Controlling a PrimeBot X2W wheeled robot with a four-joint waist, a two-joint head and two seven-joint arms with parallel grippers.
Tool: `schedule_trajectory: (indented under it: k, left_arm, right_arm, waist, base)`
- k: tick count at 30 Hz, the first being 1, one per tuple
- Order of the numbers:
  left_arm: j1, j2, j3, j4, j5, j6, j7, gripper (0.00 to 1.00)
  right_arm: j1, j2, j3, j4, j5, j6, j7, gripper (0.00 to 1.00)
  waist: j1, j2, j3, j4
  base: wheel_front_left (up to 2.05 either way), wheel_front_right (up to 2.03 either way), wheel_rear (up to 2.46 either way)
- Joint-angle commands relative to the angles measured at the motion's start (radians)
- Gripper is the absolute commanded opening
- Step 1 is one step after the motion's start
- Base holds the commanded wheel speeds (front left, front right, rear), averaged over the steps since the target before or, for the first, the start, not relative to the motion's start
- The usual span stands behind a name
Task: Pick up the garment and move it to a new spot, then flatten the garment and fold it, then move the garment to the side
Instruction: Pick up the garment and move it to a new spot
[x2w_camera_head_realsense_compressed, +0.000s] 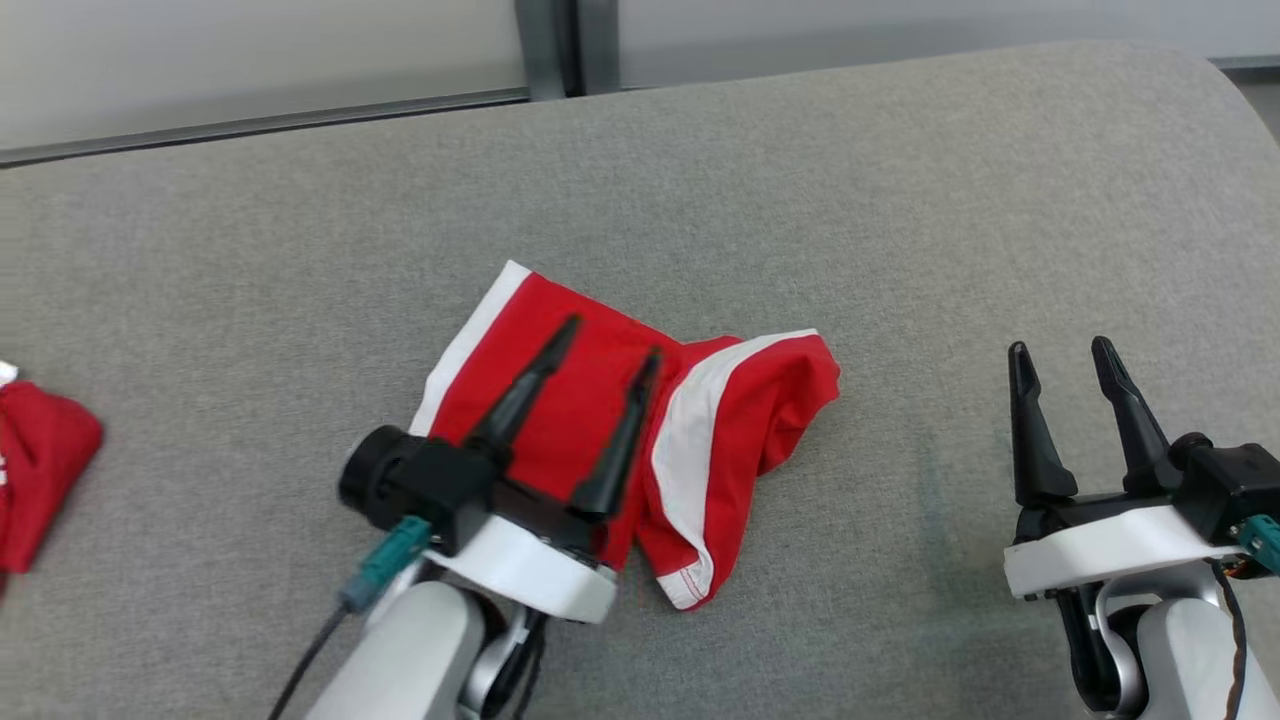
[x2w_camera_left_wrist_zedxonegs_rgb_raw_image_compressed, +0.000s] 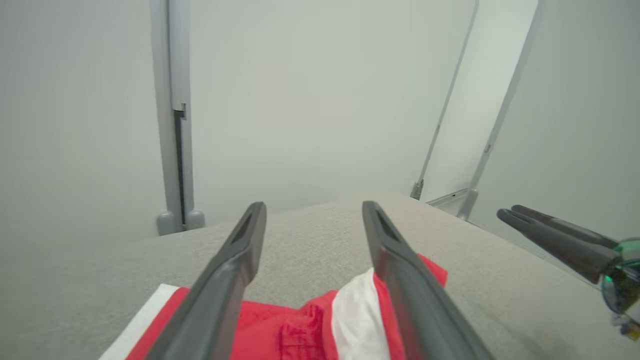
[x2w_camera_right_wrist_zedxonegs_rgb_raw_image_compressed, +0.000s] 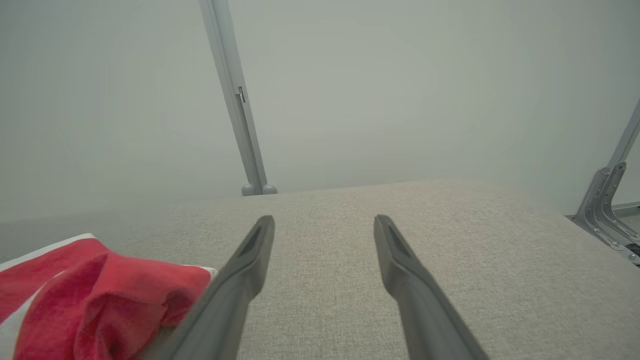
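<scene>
The left claw (x2w_camera_head_realsense_compressed: 613, 338) is open and empty, its two long dark fingers (x2w_camera_head_realsense_compressed: 520, 395) spread apart and slanting toward the right arm above a pale forearm (x2w_camera_head_realsense_compressed: 410, 650). The right claw (x2w_camera_head_realsense_compressed: 1060, 348) is open too, its fingers upright and nearly parallel.

Pale forearms (x2w_camera_head_realsense_compressed: 420, 650), black tapered tool fingers (x2w_camera_head_realsense_compressed: 525, 385)

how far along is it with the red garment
Done: the red garment lies on the grey surface, ungripped. In hand: the left gripper hangs open over it; the right gripper is open off to the side. Still to do: it is bunched, not flat, so flattening, folding and moving aside.
</scene>
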Motion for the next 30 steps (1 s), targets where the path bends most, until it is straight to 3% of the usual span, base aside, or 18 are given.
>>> schedule_trajectory:
  k: [1, 7, 14, 21, 30]
  left_arm:
    - [0.019, 0.011, 0.035, -0.006, -0.008, 0.012, -0.002, 1.00]
    - [0.072, 0.067, 0.221, 0.048, -0.038, 0.044, -0.002, 1.00]
    - [0.147, 0.133, 0.384, 0.123, -0.059, 0.022, -0.002, 1.00]
    - [0.199, 0.149, 0.424, 0.161, -0.049, -0.009, -0.002, 1.00]
    - [0.258, 0.130, 0.424, 0.172, -0.033, -0.007, -0.002, 1.00]
  right_arm:
    - [0.013, -0.006, -0.004, -0.003, 0.007, 0.000, 0.003, 1.00]
    - [0.040, -0.018, -0.001, -0.011, 0.010, 0.000, 0.025, 1.00]
    - [0.077, -0.026, 0.000, -0.022, 0.008, 0.000, 0.046, 1.00]
    - [0.111, -0.033, 0.012, -0.030, 0.017, 0.000, 0.065, 1.00]
    - [0.163, -0.035, 0.019, -0.038, 0.025, 0.000, 0.084, 1.00]
  waist:
    - [0.0000, 0.0000, -0.038, 0.040]
    - [0.0000, 0.0000, -0.085, 0.086]
    - [0.0000, 0.0000, -0.143, 0.117]
    - [0.0000, 0.0000, -0.197, 0.123]
    - [0.0000, 0.0000, -0.266, 0.115]
  base:
    - [0.00, 0.00, 0.00]
    - [0.00, 0.00, 0.00]
    - [0.00, 0.00, 0.00]
    - [0.00, 0.00, 0.00]
    - [0.00, 0.00, 0.00]
